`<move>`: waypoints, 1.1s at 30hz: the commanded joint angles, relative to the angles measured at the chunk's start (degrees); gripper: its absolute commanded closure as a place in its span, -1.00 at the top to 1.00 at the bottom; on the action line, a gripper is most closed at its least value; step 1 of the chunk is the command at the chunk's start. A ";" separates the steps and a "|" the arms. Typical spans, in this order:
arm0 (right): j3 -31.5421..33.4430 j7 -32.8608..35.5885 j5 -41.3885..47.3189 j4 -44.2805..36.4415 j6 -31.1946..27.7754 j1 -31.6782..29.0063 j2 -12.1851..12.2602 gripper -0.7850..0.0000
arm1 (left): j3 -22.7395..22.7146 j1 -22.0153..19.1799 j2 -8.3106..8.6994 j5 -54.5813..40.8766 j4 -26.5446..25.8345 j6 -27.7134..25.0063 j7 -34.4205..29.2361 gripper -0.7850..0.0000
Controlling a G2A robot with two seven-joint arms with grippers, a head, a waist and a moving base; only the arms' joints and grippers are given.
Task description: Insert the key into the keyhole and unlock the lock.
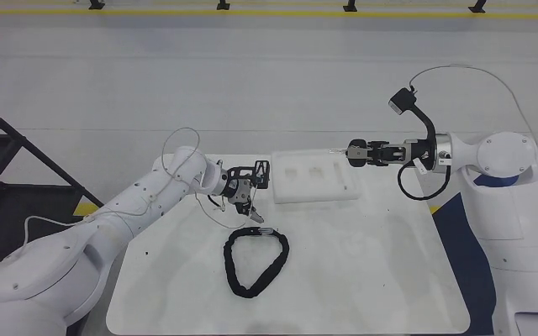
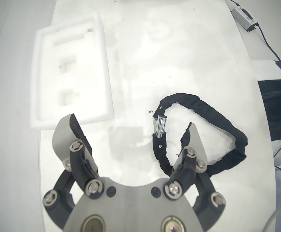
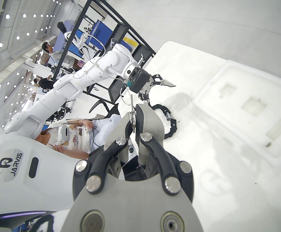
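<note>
A black fabric-covered chain lock (image 1: pixel 256 262) lies as a loop on the white table (image 1: pixel 361 277). Its silver lock cylinder (image 1: pixel 259 232) is at the loop's far end. In the left wrist view the cylinder (image 2: pixel 161 126) lies flat between the two chain ends (image 2: pixel 219 123). My left gripper (image 2: pixel 131 131) hangs open just above it, with nothing between its fingers (image 2: pixel 75 129); the top view shows this gripper (image 1: pixel 256 191) beside the foam tray. My right gripper (image 3: pixel 134 115) is shut on a small metal key (image 3: pixel 132 117). It hovers over the tray's right end (image 1: pixel 357 154).
A white foam tray (image 1: pixel 315 176) with several square recesses sits at the table's far middle, also seen as a foam tray (image 2: pixel 70 72) beside the left gripper. A grey power adapter (image 2: pixel 245 18) with its cable lies off the table's edge.
</note>
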 commanded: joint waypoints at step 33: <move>0.00 0.00 0.00 0.00 0.00 0.00 0.00 -1.00 | -1.93 10.11 0.39 12.17 5.98 4.00 19.19 1.00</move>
